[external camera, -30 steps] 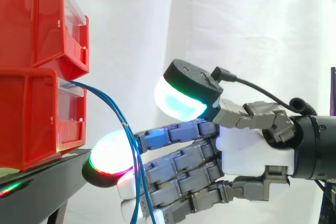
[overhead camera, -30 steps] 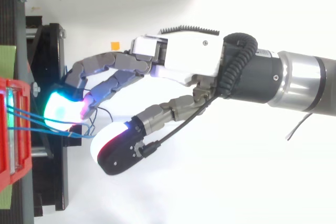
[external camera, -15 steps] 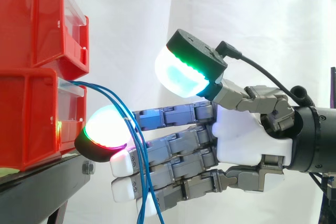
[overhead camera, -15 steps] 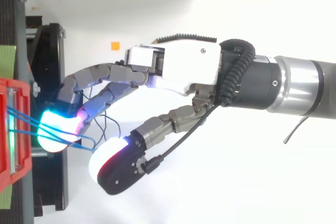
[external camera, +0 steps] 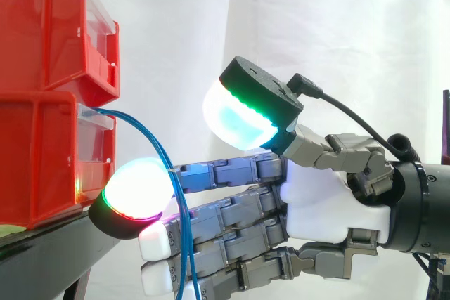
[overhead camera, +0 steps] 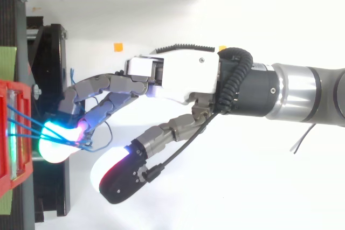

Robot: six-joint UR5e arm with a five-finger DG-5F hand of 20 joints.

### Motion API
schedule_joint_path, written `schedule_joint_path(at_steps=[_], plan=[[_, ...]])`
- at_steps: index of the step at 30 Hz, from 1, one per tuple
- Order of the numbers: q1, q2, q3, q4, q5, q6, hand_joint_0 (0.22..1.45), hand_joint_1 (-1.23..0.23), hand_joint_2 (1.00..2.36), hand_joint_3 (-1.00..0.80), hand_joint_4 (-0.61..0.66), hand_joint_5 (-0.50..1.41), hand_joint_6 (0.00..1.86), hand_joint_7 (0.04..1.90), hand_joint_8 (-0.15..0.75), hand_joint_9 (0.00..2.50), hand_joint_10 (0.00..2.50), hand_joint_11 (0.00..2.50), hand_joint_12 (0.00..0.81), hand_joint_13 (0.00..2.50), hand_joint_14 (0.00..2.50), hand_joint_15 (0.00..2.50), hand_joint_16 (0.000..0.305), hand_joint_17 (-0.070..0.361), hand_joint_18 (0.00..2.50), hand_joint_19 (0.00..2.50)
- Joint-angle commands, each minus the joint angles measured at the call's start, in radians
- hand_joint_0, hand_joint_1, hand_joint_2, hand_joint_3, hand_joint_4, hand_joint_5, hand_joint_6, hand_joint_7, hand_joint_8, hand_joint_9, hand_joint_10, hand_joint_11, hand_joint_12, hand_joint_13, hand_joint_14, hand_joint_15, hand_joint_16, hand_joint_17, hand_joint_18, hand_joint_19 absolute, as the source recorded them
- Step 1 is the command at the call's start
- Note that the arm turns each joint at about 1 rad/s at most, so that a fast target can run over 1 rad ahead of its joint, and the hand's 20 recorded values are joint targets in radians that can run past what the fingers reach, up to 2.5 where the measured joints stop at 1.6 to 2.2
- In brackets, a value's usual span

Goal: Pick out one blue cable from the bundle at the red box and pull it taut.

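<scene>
The arm (overhead camera: 291, 92) comes in level from the right in the side view, and the hand (external camera: 323, 201) reaches left toward the red bins. Its fingers lie nearly straight, stacked one above another, and the thumb is lifted well clear above them with its cyan and green pad (external camera: 235, 119) facing the bins. The hand stands wide open and pinches nothing. The uppermost fingertip (external camera: 137, 189), glowing green and red, hangs just before the front edge of the lower red bin (external camera: 42, 159).

There is free room above the thumb and to the right, in front of the white curtain (external camera: 337, 33). To the left the two stacked bins and the black stand (external camera: 63, 244) under them close the way.

The blue cables (external camera: 181, 244) leave the front of the lower bin, arch over and drop down across the fingers. From above they run from the bin over the glowing fingertips (overhead camera: 56, 138); I cannot tell whether any strand lies between two fingers.

A small orange mark (overhead camera: 117, 47) sits on the white surface beyond the hand.
</scene>
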Motion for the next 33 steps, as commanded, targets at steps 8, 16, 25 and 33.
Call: schedule_joint_path(at_steps=[8, 16, 25, 33], plan=[[0.002, 0.000, 0.001, 0.011, -0.002, 0.001, 0.57, -0.64, 1.01, -0.42, 0.07, -0.11, 0.50, 1.08, 0.231, 0.74, 0.02, 0.42, 0.313, 0.68, 0.02, 0.44, 0.045, 0.101, 0.53, 0.53], [0.008, 0.000, 0.000, 0.034, -0.014, 0.001, 0.60, -0.65, 1.01, -0.35, -0.01, -0.10, 0.50, 1.22, 0.226, 0.75, 0.02, 0.44, 0.310, 0.70, 0.02, 0.44, 0.044, 0.100, 0.54, 0.54], [0.007, 0.000, 0.001, 0.037, -0.031, 0.001, 0.59, -0.59, 1.01, -0.36, -0.01, -0.09, 0.58, 1.13, 0.241, 0.83, 0.02, 0.48, 0.319, 0.75, 0.02, 0.48, 0.045, 0.100, 0.59, 0.56], [-0.001, 0.000, 0.001, 0.032, -0.058, 0.001, 0.59, -0.56, 1.01, -0.34, 0.04, -0.12, 0.78, 0.87, 0.262, 0.90, 0.02, 0.53, 0.331, 0.80, 0.02, 0.49, 0.044, 0.100, 0.63, 0.55]])
